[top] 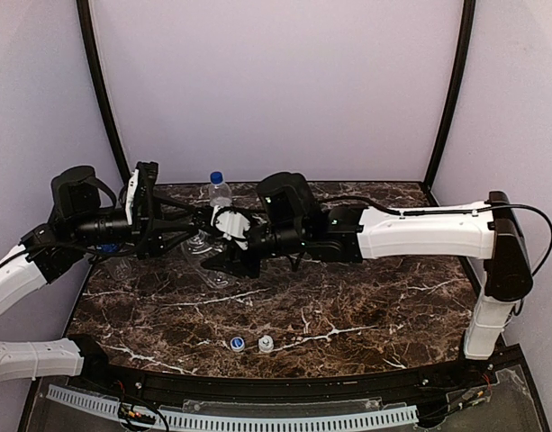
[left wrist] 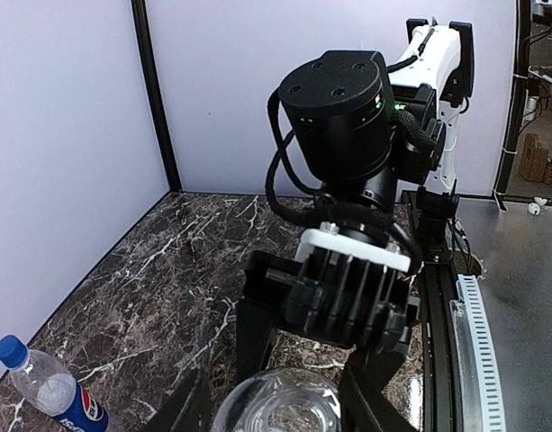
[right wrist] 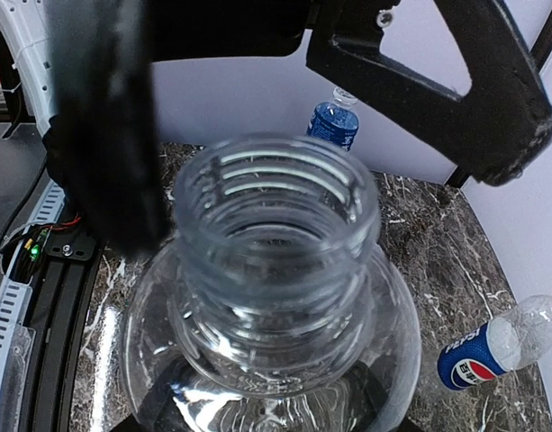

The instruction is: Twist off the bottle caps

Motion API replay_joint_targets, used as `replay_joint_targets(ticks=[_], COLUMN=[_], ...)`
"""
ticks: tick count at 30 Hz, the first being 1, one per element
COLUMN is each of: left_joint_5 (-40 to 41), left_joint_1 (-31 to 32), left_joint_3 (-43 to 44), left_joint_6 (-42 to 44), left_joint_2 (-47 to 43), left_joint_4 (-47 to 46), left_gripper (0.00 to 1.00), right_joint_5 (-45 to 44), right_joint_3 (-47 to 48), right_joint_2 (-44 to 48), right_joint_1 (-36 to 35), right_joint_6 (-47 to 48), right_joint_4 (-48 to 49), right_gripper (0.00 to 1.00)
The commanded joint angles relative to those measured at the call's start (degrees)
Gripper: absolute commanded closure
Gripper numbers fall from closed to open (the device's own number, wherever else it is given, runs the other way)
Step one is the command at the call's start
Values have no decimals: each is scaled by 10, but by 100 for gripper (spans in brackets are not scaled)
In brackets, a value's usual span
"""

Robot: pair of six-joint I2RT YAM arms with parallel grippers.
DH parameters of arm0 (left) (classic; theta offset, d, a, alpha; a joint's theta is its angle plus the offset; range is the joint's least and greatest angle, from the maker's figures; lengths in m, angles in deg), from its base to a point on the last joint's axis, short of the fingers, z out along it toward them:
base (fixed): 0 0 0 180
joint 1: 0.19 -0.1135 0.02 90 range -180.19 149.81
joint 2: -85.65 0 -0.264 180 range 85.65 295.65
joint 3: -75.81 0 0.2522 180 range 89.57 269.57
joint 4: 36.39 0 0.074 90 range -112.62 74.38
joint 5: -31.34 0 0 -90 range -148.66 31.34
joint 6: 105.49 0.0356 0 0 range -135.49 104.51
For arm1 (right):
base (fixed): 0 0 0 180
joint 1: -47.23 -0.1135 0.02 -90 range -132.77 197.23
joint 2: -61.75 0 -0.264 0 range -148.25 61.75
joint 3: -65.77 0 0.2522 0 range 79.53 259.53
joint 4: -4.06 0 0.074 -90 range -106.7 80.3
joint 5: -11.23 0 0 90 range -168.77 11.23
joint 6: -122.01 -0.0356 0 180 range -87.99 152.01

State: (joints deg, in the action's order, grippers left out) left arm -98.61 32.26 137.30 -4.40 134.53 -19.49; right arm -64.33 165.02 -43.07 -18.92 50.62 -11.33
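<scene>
An unlabelled clear bottle (right wrist: 276,270) stands between the two arms, its threaded neck open and bare. My right gripper (right wrist: 271,418) is shut on its body just under the shoulder. My left gripper (left wrist: 276,423) faces it from the other side, its fingers (right wrist: 478,99) spread wide on either side of the neck without touching it. Two loose bottle caps lie near the front edge, a blue one with a white top (top: 237,343) and a white one (top: 266,343). The Pepsi bottle (left wrist: 55,396) stands upright with its blue cap (left wrist: 12,349) on.
A bottle (top: 219,191) with a blue cap (top: 216,177) stands upright behind the grippers, near the back wall. The marble table (top: 366,315) is walled in by purple panels. A cable rail (top: 257,418) runs along the near edge.
</scene>
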Motion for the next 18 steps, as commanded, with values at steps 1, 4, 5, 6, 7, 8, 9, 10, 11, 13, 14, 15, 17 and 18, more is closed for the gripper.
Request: replay_joint_targets(ticks=[1, 4, 5, 6, 7, 8, 9, 10, 11, 13, 14, 15, 17, 18], left_joint_5=[-10, -15, -19, -20, -23, -25, -27, -28, -28, -26, -21, -18, -2, 19], left_joint_1=[-2, -2, -2, -2, -2, -2, -2, -2, -2, -2, -2, -2, -2, -2], left_joint_3=[12, 9, 7, 6, 5, 5, 4, 4, 4, 4, 4, 5, 5, 6], left_joint_6=[-3, -4, -5, -5, -6, -6, -5, -5, -6, -8, -10, -13, -18, -25], left_joint_2=[4, 5, 5, 5, 6, 6, 6, 6, 7, 6, 5, 5, 4, 3], left_joint_4=[17, 21, 21, 23, 24, 26, 27, 27, 25, 20, 18, 15, 15, 14], left_gripper=[53, 56, 56, 56, 56, 57, 63, 67, 76, 91, 95, 98, 99, 99], right_joint_5=[-8, -6, -7, -8, -7, -6, -4, -3, -2, -1, -1, -1, -6, -11], right_joint_3=[23, 28, 30, 31, 33, 35, 36, 38, 40, 44, 45, 45, 47, 47], right_joint_2=[0, -2, -2, -2, -2, -3, -4, -4, -5, -7, -8, -9, -8, -8], right_joint_1=[-5, -4, -5, -5, -5, -4, -5, -5, -5, -5, -5, -5, -6, -5], right_joint_6=[8, 6, 5, 4, 5, 5, 4, 4, 4, 5, 5, 4, 1, -3], right_joint_4=[3, 1, 1, 0, -1, -1, -2, -2, -3, -4, -5, -5, -8, -9], right_gripper=[61, 62, 62, 62, 62, 62, 62, 62, 62, 62, 62, 62, 57, 51])
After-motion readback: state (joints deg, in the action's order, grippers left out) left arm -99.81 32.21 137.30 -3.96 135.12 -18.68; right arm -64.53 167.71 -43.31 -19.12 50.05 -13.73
